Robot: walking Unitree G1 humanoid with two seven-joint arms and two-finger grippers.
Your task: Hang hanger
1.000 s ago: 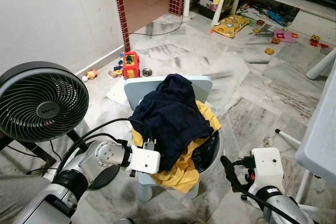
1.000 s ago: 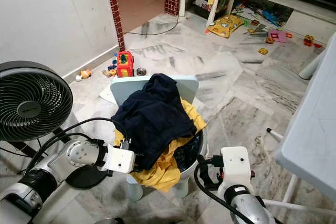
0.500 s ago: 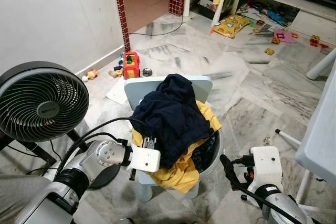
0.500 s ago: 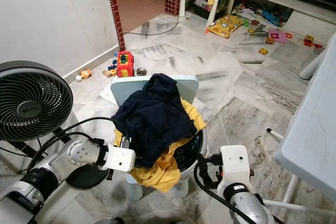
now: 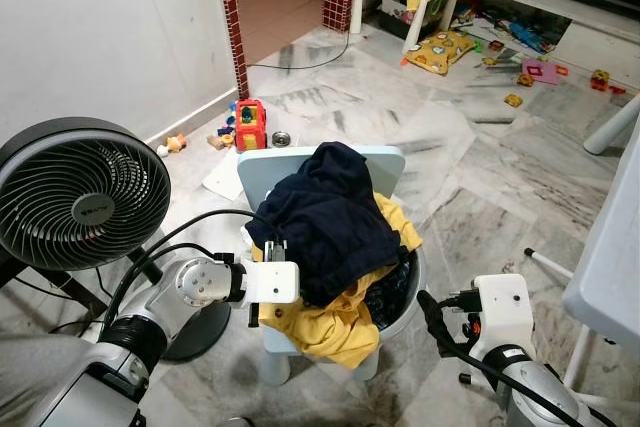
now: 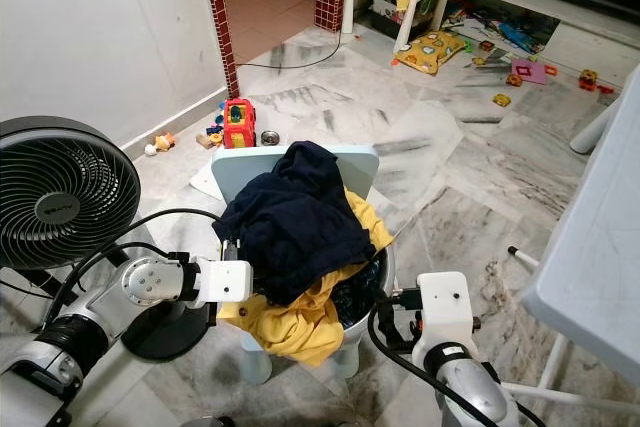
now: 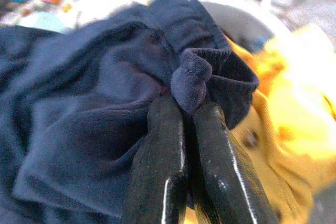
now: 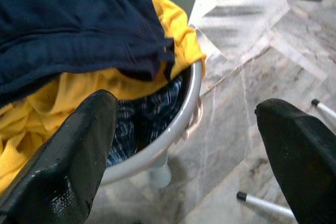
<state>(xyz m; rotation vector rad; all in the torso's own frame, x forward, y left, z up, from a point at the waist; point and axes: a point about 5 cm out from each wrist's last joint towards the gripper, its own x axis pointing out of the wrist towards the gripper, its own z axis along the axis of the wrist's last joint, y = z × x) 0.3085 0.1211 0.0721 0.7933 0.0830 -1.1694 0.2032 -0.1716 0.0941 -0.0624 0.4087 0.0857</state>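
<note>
left pincer pinching navy garment hem, right pincer spread; lift slowly so yellow shirt stays in basin

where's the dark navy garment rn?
The dark navy garment lies atop a yellow garment in the grey basin, centre of the eye views; the left gripper pinches its hem.

My head pair looks forward and down from above the basin of clothes on the chair; both eyes share it, the fan and the toys beyond. My left wrist camera sits close on the navy cloth; my right wrist camera faces the same basin's rim from nearby.
</note>
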